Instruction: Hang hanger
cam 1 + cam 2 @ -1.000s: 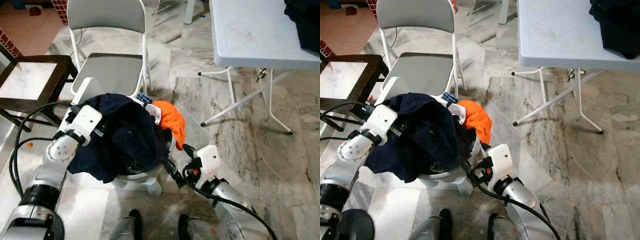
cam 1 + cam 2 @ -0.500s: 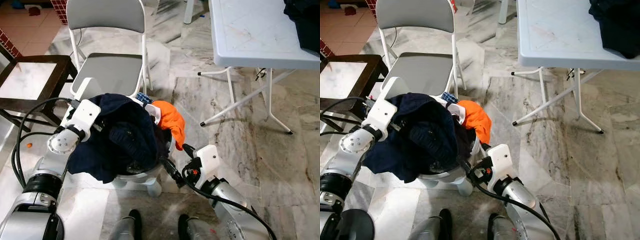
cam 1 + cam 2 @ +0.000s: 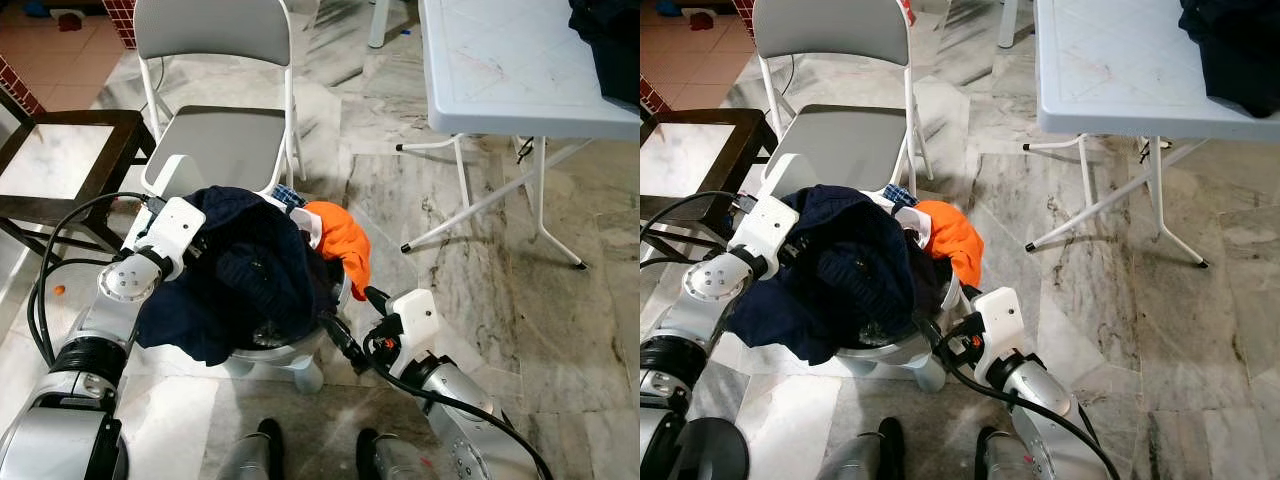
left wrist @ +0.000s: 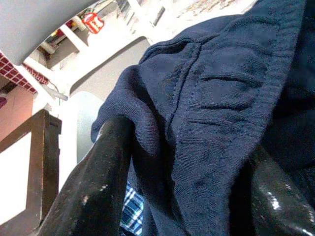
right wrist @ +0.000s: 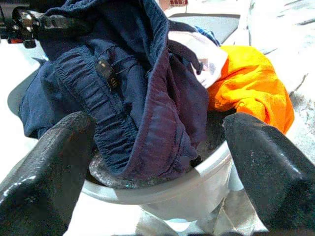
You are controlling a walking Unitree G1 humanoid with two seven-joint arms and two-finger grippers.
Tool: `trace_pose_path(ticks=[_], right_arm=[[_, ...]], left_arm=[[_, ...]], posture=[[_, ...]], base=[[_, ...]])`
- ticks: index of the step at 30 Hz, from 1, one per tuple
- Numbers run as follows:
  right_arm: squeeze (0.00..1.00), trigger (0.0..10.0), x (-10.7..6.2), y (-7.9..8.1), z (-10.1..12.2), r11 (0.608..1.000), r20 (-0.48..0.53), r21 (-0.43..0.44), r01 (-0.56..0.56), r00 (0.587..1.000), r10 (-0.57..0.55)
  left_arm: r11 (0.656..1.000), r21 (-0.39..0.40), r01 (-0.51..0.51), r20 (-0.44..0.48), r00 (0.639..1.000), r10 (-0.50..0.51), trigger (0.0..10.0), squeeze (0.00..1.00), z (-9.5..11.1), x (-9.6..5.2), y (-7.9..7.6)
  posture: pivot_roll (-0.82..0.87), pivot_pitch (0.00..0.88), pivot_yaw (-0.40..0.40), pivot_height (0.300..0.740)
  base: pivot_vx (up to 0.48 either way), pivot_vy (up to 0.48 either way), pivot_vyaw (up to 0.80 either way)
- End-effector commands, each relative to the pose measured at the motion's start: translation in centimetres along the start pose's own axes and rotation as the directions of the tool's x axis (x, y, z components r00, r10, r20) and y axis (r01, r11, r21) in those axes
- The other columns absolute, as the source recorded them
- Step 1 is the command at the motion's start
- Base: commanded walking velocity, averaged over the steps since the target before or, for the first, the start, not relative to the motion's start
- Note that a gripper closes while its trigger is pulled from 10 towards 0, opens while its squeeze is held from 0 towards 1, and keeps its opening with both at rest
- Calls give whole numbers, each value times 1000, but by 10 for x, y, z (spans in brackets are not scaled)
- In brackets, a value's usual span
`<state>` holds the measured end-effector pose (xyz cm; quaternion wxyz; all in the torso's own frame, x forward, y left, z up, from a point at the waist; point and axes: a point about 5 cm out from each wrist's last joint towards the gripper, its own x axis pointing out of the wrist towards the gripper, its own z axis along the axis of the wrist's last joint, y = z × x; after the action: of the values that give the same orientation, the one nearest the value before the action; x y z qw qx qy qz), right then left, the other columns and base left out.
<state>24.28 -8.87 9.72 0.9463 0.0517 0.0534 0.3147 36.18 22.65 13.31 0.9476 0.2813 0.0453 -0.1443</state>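
— What's in the lower left of the frame?
— A dark navy garment (image 3: 250, 280), crumpled, heaped over a white basket (image 3: 285, 352) and spilling down its left side.
— Held?
— Its ribbed waistband lies between the spread fingers of the left hand (image 4: 187, 191).
— Anything else?
— An orange garment (image 3: 340, 240) drapes over the basket's right rim, touching the navy one.

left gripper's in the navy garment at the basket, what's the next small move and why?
Probably close the left gripper on the navy garment and lift it slightly. In the left wrist view a fold of the cloth lies between the open fingers, and it covers the white basket. The right gripper waits open by the basket's rim.
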Motion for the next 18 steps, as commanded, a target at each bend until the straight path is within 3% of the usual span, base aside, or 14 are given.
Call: trace_pose_path(ticks=[1, 6, 18], right_arm=[[0, 10000, -1, 2, -5, 1000, -16, 11, 2, 1000, -2], [0, 10000, 0, 1, -5, 1000, -16, 8, 4, 1000, -4], [0, 10000, 1, 1, -5, 1000, -17, 8, -3, 1000, 3]], left_arm=[[1000, 25, 5, -24, 1000, -4, 0, 0, -5, -3, 5], [998, 59, 12, -16, 1000, -11, 0, 0, -3, -2, 6], [999, 52, -3, -11, 1000, 3, 0, 0, -2, -2, 10]], posture=[[-50, 250, 56, 740], [-49, 249, 57, 740], [-44, 246, 52, 740]], base=[[0, 0, 0], [0, 0, 0], [0, 0, 0]])
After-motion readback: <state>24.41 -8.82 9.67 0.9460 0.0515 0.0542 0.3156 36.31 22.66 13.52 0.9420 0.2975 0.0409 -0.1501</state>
